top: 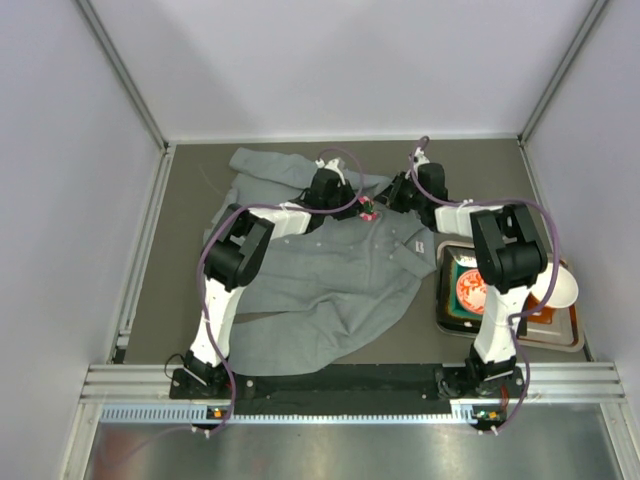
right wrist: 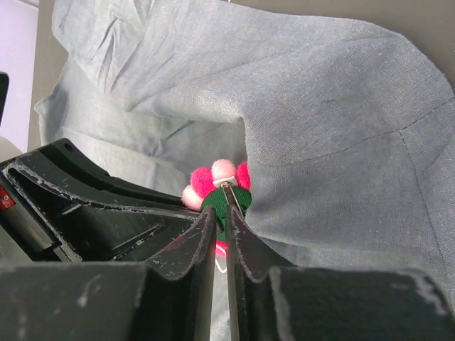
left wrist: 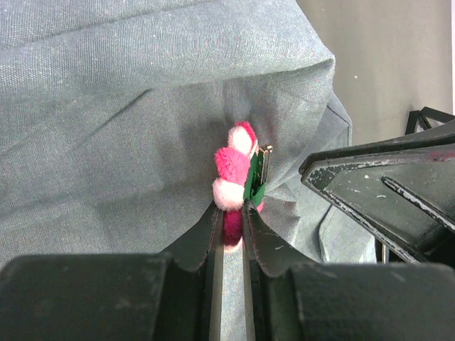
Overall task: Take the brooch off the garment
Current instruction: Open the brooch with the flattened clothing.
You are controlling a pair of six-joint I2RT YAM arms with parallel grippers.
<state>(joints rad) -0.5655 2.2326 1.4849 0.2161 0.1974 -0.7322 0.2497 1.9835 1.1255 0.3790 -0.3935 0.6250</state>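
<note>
Pinching step underway: small pink flower-shaped brooch (top: 368, 210) pinned on rumpled grey button-up shirt (top: 330, 285), on desk (top: 190, 200); right gripper (right wrist: 222, 213) pressed onto brooch's green backing (right wrist: 226, 199); left gripper (left wrist: 229, 213) nipping the brooch itself. Next likely: both grippers open.

Around the brooch (top: 368, 210) we see almost no free room: the left gripper (left wrist: 232, 209) and the right gripper (right wrist: 220, 212) both pinch it, close to each other, and folds of the shirt (top: 330, 270) press around it. Bare table (top: 190, 200) lies open at the left and at the far side. At the right, a tray (top: 575, 325) blocks a low path.
</note>
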